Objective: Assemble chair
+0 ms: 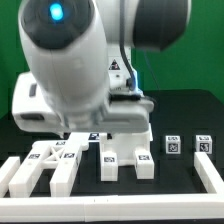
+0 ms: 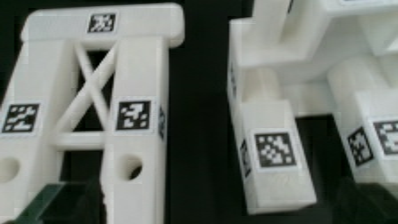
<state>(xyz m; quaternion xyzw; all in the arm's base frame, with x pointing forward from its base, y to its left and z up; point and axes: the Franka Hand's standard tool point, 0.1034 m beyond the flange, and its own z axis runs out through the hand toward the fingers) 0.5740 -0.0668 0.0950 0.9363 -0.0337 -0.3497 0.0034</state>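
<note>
The chair is partly built from glossy white tagged parts on the black table, with two legs joined to the seat. In the wrist view a ladder-like frame panel (image 2: 98, 100) lies beside leg bars (image 2: 267, 120) and another tagged part (image 2: 365, 130). In the exterior view the frame parts (image 1: 50, 162) lie at the exterior view's left, the seat with its two legs in the middle, and two small cubes (image 1: 172, 144) (image 1: 205, 143) to the right. My gripper (image 2: 214, 216) hovers over the frame and bars. Only dark fingertips (image 2: 43, 206) show, far apart, with nothing between them. The gripper's white hand shows in the exterior view.
The white border rail (image 1: 208, 178) runs along the table's front and sides. The big white arm (image 1: 70, 60) fills the upper left of the exterior view and hides the table behind it.
</note>
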